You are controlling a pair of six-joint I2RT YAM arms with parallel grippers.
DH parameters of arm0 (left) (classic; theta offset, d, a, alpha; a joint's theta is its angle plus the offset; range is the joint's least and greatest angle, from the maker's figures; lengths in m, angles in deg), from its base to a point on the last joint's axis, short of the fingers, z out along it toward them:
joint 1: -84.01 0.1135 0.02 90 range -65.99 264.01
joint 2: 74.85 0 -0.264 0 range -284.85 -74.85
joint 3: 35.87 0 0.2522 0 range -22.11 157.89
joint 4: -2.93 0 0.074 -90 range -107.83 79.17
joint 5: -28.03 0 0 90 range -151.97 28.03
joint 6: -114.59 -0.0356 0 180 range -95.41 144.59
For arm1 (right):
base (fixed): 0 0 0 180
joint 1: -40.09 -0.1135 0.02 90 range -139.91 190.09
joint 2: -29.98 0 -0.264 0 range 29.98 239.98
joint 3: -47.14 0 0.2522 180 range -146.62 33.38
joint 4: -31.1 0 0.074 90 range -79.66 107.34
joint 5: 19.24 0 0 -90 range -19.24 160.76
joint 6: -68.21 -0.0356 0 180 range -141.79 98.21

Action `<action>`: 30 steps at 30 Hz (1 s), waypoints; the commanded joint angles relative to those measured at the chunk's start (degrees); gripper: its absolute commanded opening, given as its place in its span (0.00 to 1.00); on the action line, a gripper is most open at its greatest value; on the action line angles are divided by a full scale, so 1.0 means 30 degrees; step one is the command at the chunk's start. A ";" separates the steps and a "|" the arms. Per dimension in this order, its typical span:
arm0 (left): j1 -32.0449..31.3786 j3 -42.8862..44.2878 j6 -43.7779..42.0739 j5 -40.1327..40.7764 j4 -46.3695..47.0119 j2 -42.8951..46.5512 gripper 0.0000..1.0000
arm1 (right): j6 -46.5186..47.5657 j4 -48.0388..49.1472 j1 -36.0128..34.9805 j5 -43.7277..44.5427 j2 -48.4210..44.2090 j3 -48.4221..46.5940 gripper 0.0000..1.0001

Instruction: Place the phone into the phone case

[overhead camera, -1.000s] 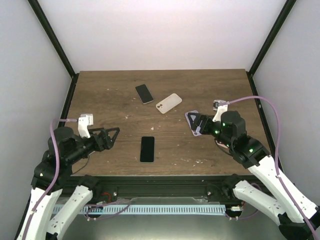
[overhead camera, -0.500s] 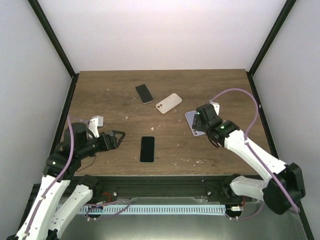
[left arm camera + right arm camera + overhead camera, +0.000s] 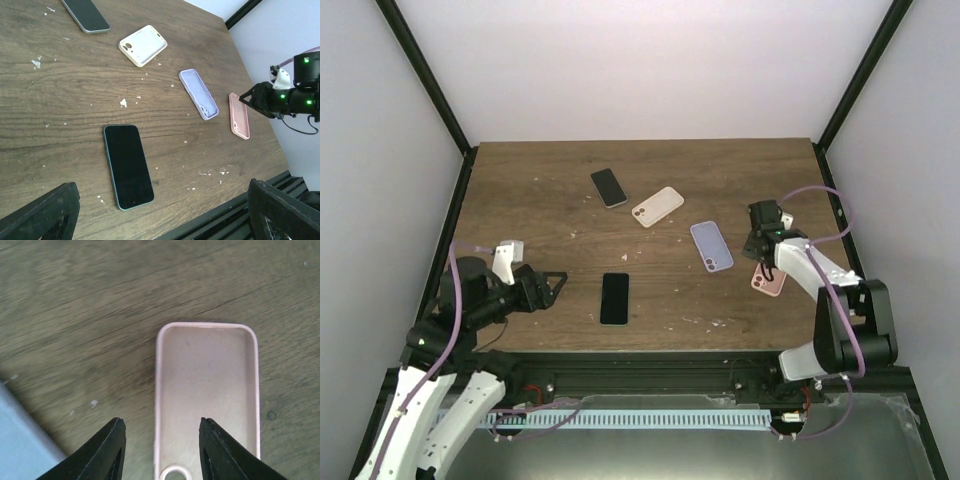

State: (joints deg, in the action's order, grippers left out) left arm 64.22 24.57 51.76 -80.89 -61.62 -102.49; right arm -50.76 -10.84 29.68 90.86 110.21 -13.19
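Pink phone case (image 3: pixel 207 390) beneath right gripper (image 3: pixel 161 440), black phone (image 3: pixel 127 166) well apart.

Right wrist cam cuts the pink case (image 3: pixel 207 400) off at the bottom edge; the lilac case (image 3: pixel 20 440) is just a blurry corner bottom-left.

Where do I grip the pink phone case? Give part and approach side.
Pinch a long side wall of the pink phone case from straight above: it lies flat, cavity up, so likely only the thin rim offers purchase. The right gripper straddles that wall.
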 commanded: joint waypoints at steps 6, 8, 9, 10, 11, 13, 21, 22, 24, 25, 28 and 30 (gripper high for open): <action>0.0121 -0.0255 -0.0346 0.0241 0.0113 0.0412 0.93 | -0.0064 0.1576 0.3089 -0.3504 0.2989 -0.1393 0.40; 0.0123 -0.0293 -0.0340 0.0265 0.0209 0.0395 0.93 | -0.0041 0.1783 0.3245 -0.3868 0.3517 -0.1419 0.39; 0.0137 -0.0328 -0.0331 0.0270 0.0248 0.0394 0.93 | 0.0000 0.1852 0.3275 -0.3932 0.3860 -0.1522 0.39; 0.0124 -0.0350 -0.0302 0.0313 0.0298 0.0394 0.93 | 0.0049 0.1941 0.3319 -0.4076 0.4073 -0.1568 0.38; 0.0123 -0.0382 -0.0278 0.0356 0.0355 0.0409 0.93 | 0.0110 0.2113 0.3365 -0.4218 0.4275 -0.1585 0.38; 0.0123 -0.0404 -0.0243 0.0413 0.0365 0.0337 0.93 | 0.0189 0.2227 0.3432 -0.4375 0.4612 -0.1627 0.37; 0.0108 -0.0383 -0.0184 0.0471 0.0112 0.0306 0.93 | 0.0311 0.1710 0.3501 -0.4497 0.5156 -0.1763 0.10; 0.0121 -0.0383 -0.0168 0.0497 0.0112 0.0332 0.93 | 0.0399 0.1604 0.3501 -0.4589 0.5052 -0.1763 0.06; 0.0123 -0.0383 -0.0128 0.0555 0.0085 0.0334 0.93 | 0.0479 0.1385 0.3516 -0.4816 0.4635 -0.1666 0.01; 0.0123 -0.0383 -0.0103 0.0592 0.0068 0.0336 0.93 | 0.0512 0.1315 0.3503 -0.4933 0.4335 -0.1572 0.01; 0.0123 -0.0383 -0.0013 0.0770 0.0026 0.0336 0.93 | 0.0633 0.1212 0.3516 -0.5527 0.3095 -0.1222 0.01; 0.0123 -0.0383 0.0098 0.0933 -0.0020 0.0334 0.93 | 0.0663 0.0985 0.3479 -0.5986 0.2147 -0.1045 0.01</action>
State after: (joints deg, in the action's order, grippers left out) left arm 64.22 23.82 51.50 -79.25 -61.55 -101.79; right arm -49.56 -6.23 39.58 75.80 122.34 -16.88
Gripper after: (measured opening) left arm 0.930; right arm 0.015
